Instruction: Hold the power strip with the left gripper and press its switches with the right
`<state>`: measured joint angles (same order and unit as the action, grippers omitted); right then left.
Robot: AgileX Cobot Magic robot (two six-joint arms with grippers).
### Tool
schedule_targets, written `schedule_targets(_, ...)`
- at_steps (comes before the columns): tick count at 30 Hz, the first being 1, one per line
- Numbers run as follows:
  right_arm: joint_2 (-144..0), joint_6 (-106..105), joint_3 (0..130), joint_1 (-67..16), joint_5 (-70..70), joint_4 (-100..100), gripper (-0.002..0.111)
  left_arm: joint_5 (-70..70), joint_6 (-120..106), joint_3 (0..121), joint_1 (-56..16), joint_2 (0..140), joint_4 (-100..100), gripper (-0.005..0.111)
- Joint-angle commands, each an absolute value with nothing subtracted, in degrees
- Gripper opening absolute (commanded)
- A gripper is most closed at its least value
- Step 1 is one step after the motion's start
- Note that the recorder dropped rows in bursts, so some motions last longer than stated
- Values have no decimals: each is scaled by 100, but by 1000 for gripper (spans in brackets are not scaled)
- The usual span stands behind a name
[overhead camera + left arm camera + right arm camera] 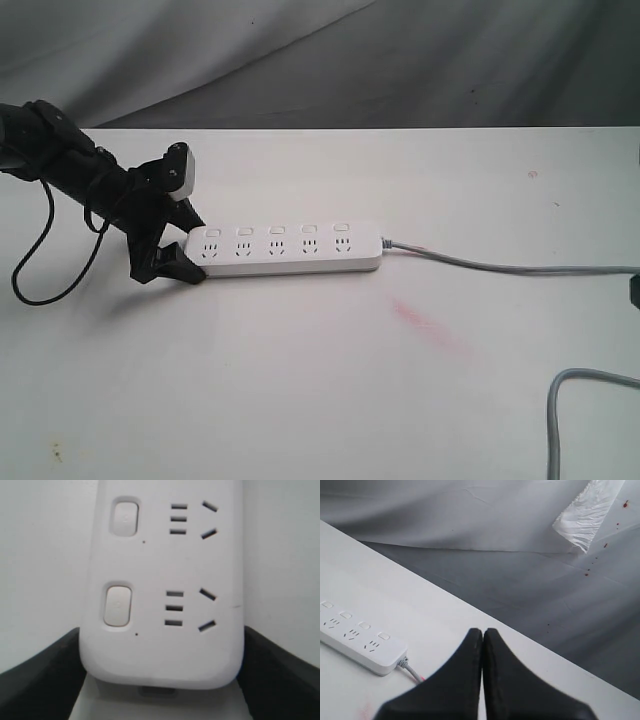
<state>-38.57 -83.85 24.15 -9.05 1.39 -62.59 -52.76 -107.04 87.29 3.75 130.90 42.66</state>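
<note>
The white power strip [285, 248] lies flat mid-table, with its grey cord [480, 263] leaving the right end. Its five switches [277, 230] run along the far edge. My left gripper [188, 248] is shut on the strip's left end. In the left wrist view its black fingers [45, 675] press both sides of the strip [160, 655], beside the end switch [117, 605]. My right gripper [483, 630] is shut and empty, fingertips together in the air. It hangs well off the strip's [357, 642] cord end, almost out of the exterior view.
The grey cord runs to the table's right edge, and a second loop of cord [560, 400] lies at the front right. A pink smear [430, 325] marks the table in front of the strip. The left arm's black cable [30, 270] hangs down at far left.
</note>
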Motion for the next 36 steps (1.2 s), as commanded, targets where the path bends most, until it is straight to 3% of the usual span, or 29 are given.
schedule_targets(1,-3828,-8352,2383,-857,66,-6297,0,-5224,-10669,8766,378,13076,4283,53)
schedule_targets(7,-2926,-8352,1782,-705,-228,-6471,0,-5226,-10669,8766,378,13076,4283,53)
schedule_targets(14,-957,-8137,1053,1056,817,-6508,0,-5226,-10669,8766,378,13076,4283,53)
schedule_targets(21,-957,-8058,1053,1138,672,-6508,0,-5226,-10669,8766,378,13076,4283,53)
schedule_targets(29,-957,-1901,1019,1138,1299,-951,0,-5226,-10669,8766,378,13076,4283,53)
schedule_targets(36,-957,-1363,544,1138,483,-546,0,-5226,-10669,8766,378,13076,4283,53)
